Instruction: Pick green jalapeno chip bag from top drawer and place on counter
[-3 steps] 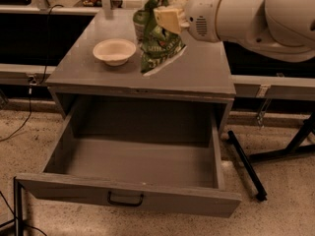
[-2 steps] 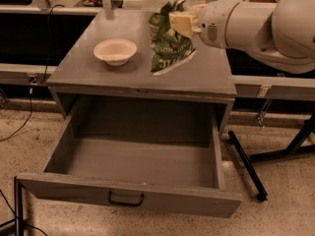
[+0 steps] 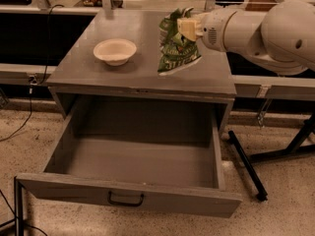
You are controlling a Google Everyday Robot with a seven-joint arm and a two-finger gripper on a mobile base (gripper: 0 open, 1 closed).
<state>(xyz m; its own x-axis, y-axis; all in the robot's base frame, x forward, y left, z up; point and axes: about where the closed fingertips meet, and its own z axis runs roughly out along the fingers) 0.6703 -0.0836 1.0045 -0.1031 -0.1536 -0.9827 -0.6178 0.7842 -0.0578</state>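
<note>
Speckled flooring [image 3: 275,220] runs under the whole scene, and at the far left we see a dark cable [image 3: 22,123] trailing down across it. Next comes the grey cabinet with its top drawer [image 3: 138,166] pulled fully out toward us; its inside shows bare grey, and a small dark handle [image 3: 126,199] sits in the middle of its front. Above it lies the table [image 3: 147,75], a flat grey top. On its left half stands a cream bowl [image 3: 115,51], upright. Right of the bowl and well apart from it, we find the green jalapeno chip bag [image 3: 176,53], hanging upright over the table's right half, outside the drawer; we cannot tell whether its lower corner touches the surface. The gripper [image 3: 187,27] is clamped on the bag's upper right edge. From it the white arm [image 3: 256,28] reaches off to the right edge. Below the arm, a black frame leg [image 3: 246,166] lies on the floor beside the cabinet.
</note>
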